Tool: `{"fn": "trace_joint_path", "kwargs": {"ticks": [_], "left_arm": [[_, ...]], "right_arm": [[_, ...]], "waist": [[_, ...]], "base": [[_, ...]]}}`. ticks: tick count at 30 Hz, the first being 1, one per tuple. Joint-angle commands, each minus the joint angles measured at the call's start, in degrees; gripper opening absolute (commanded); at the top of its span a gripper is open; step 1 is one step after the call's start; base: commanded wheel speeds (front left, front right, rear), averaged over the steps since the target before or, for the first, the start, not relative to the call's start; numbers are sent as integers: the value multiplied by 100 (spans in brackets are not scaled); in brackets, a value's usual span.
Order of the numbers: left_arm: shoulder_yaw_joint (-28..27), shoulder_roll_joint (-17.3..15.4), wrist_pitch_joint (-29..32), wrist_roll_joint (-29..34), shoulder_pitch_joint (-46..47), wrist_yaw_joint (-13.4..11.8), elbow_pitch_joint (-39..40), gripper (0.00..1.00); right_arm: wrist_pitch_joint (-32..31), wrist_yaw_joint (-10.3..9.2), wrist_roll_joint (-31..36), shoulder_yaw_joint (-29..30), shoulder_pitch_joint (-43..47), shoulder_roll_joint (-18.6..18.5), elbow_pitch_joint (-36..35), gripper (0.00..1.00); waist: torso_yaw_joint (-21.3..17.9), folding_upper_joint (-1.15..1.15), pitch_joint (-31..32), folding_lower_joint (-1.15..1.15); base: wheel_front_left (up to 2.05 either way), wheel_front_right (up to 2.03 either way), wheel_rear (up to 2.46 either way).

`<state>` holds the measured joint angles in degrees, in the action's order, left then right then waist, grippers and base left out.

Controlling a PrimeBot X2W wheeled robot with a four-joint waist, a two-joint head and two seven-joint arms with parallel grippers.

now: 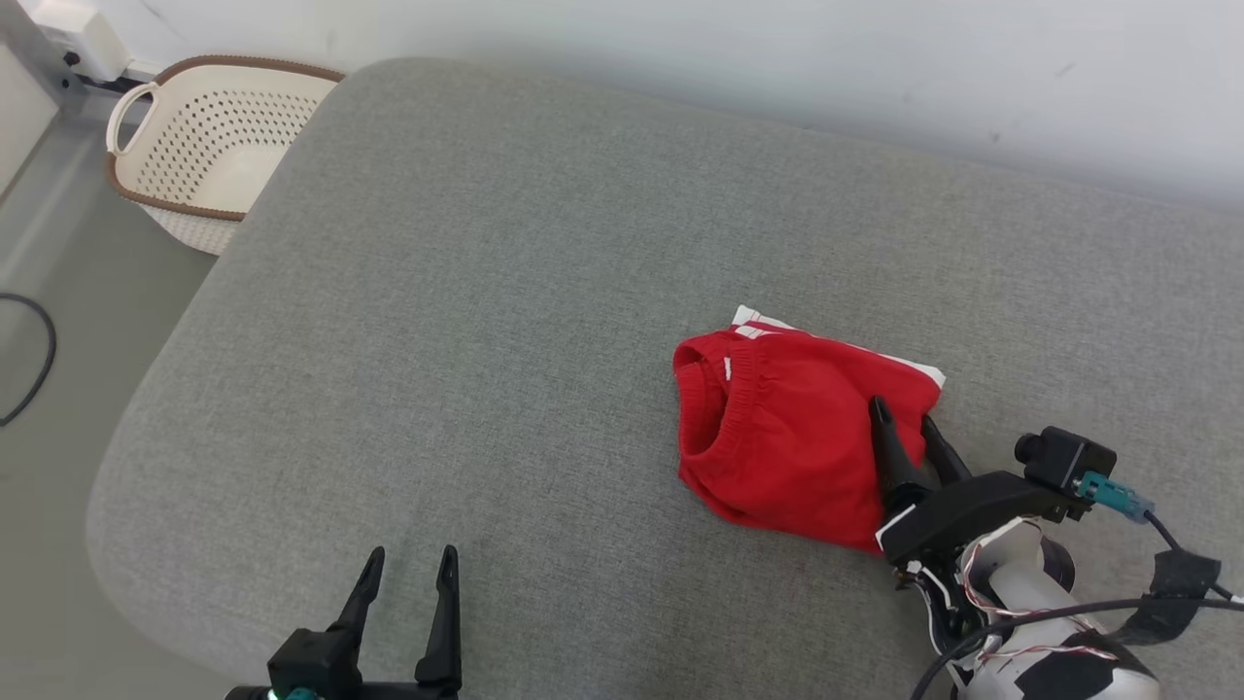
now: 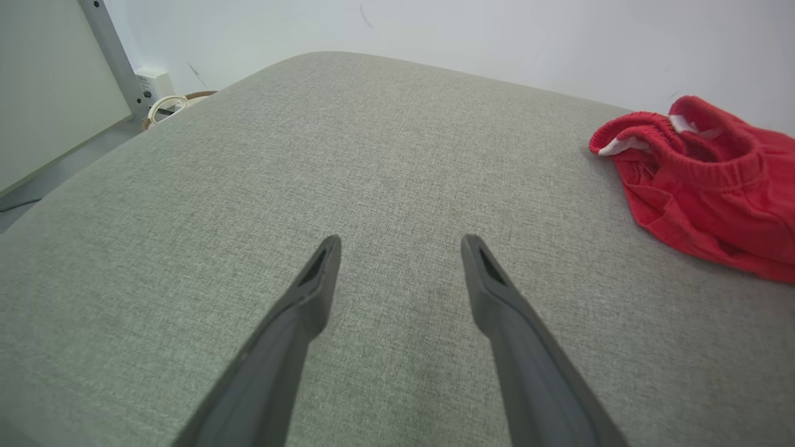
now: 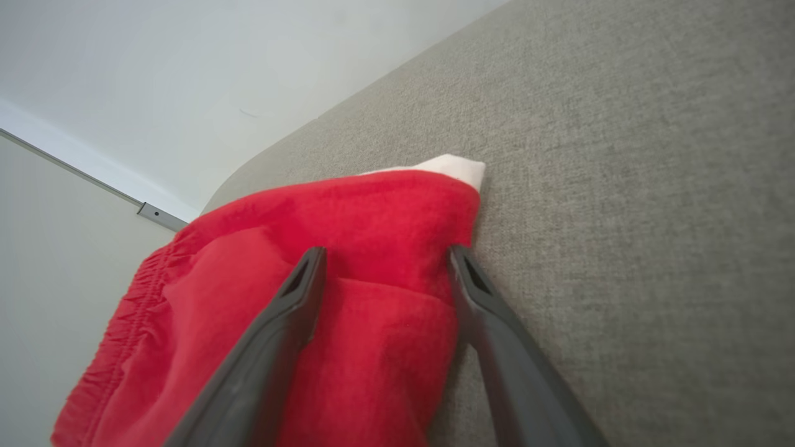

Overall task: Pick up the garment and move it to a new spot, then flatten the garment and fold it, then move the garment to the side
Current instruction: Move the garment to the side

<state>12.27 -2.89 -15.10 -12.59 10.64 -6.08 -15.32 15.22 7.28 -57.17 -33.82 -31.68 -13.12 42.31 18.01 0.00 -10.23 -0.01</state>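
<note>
The garment point(image 1: 787, 437) is a pair of red shorts with white trim, lying folded on the grey cushion point(image 1: 486, 292), right of centre. My right gripper point(image 1: 904, 413) stands open over the garment's right edge, one finger above the red cloth and the other at its border. In the right wrist view the garment point(image 3: 348, 298) lies between and under the two fingers of that gripper point(image 3: 385, 257), which do not pinch it. My left gripper point(image 1: 408, 559) is open near the cushion's front edge, far left of the garment. From the left wrist, the gripper point(image 2: 400, 242) points across bare cushion with the garment point(image 2: 708, 186) off to the right.
A cream perforated laundry basket point(image 1: 209, 146) with a brown rim stands on the floor beyond the cushion's far left corner. A white wall runs behind the cushion. A dark cable point(image 1: 34, 360) lies on the floor at the left.
</note>
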Motion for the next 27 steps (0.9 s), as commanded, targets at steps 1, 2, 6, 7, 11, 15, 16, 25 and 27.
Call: {"fn": "trace_joint_path", "kwargs": {"ticks": [1,2,6,7,11,15,16,25,27], "left_arm": [[29,-1,-4,-36,-43,-8,19,100],[33,-2,-4,-47,-43,-21,23,100],[39,-2,-4,-69,-50,-44,37,100],[32,-1,-4,-73,-53,-47,39,100],[12,-2,-4,-69,-32,-53,35,100],[21,-3,-4,-69,-1,-41,36,100],[21,-1,-4,-68,-1,-40,39,100],[17,-3,-4,-14,-46,47,37,100],[42,-2,-4,26,-38,90,32,100]], "right_arm": [[-23,37,-128,-124,22,106,125,76],[-22,38,-135,-182,-5,99,180,49],[-23,36,-95,-192,-91,60,436,0],[-23,36,-66,-176,-93,48,498,0],[-22,21,60,-77,-148,18,632,0],[-18,17,249,144,-185,-27,573,0],[-15,17,313,207,-180,-25,524,0],[-13,18,704,573,78,178,248,0],[-13,18,770,632,156,229,223,0]], "waist": [[69,0,-40,1],[79,0,-44,1],[89,0,-57,1],[81,0,-57,1],[29,0,-51,1],[-70,0,-20,1],[-96,0,-6,1],[-501,0,281,1],[-659,0,355,1]], "base": [[0,0,0],[0,0,0],[0,0,0],[0,0,0],[0,0,0],[0,0,0],[0,0,0],[0,0,0],[0,0,0]]}}
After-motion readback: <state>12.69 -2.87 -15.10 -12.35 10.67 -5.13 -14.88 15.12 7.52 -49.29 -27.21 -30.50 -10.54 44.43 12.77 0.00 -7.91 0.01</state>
